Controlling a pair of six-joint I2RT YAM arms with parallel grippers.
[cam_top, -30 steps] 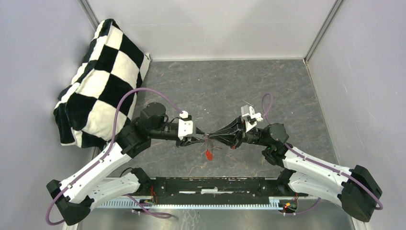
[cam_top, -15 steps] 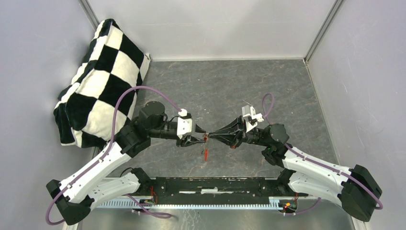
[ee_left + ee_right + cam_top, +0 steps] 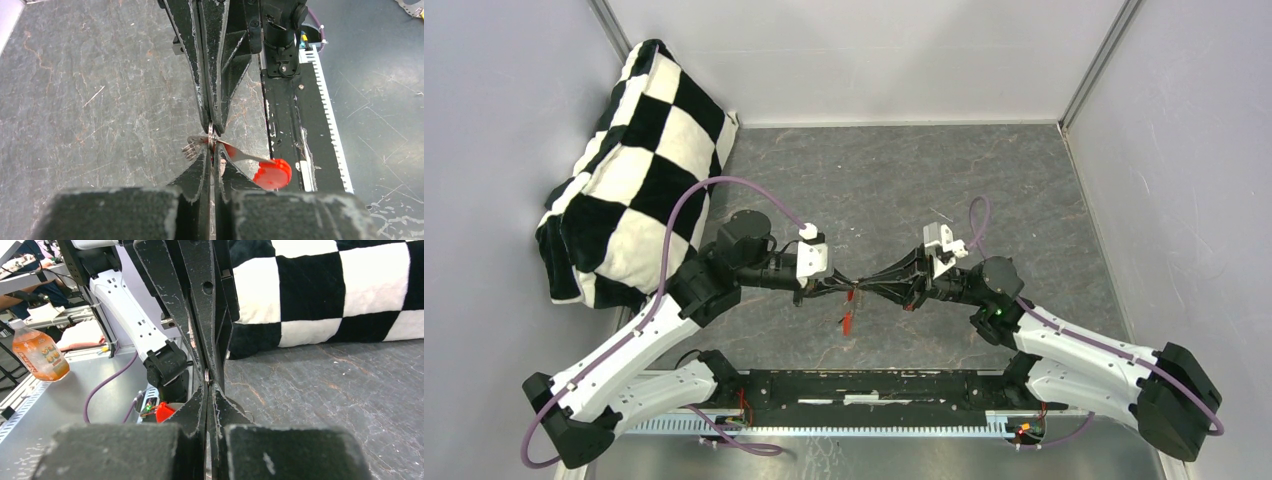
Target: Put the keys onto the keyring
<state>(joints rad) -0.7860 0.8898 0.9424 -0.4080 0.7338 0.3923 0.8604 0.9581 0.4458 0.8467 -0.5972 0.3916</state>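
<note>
Left claw [image 3: 214,153]: pinched shut on keyring [image 3: 210,135], above table [image 3: 100,100].
Right claw [image 3: 214,129]: shut, tip-to-tip opposite; same ring apparently gripped.
Red-headed key [image 3: 272,173]: hung beneath tips, shank crosswise.

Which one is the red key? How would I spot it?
Look at the grey marbled table with the checkered pillow at its far left. In the middle, the left claw and right claw meet tip to tip, and the red key hangs from that spot. It has a bright red round head, on a thin silver stem.
</note>
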